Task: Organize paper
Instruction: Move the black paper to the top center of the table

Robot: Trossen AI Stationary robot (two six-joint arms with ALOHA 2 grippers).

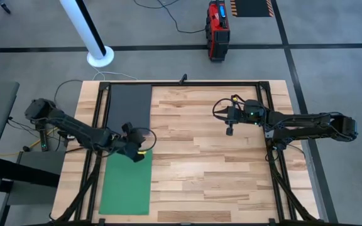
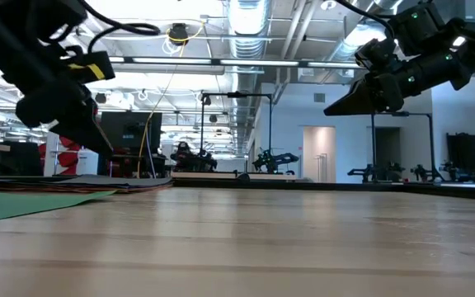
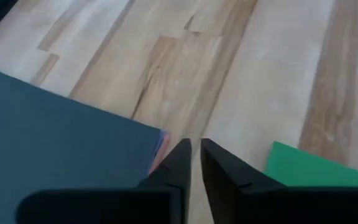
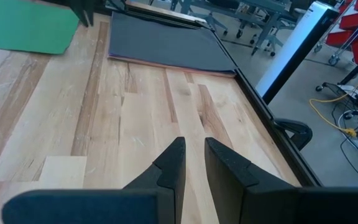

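A dark grey sheet of paper [image 1: 129,107] lies flat at the table's far left, on top of a stack. A pinkish edge [image 3: 161,147] of a lower sheet shows under its corner. A green sheet [image 1: 127,182] lies flat on the wood nearer the front left. My left gripper [image 1: 137,152] hangs shut above the gap between the grey sheet's near right corner [image 3: 73,149] and the green sheet's far right corner [image 3: 316,171]. It holds nothing. My right gripper [image 1: 230,130] hangs shut and empty above bare wood right of centre, raised clear of the table [image 2: 361,97].
Black frame rails [image 1: 266,125] run along the table's left, far and right sides. Bare wooden tabletop [image 1: 206,163] spans the middle and right. On the floor beyond the far edge stand a white pole [image 1: 93,37] and a red case [image 1: 217,28].
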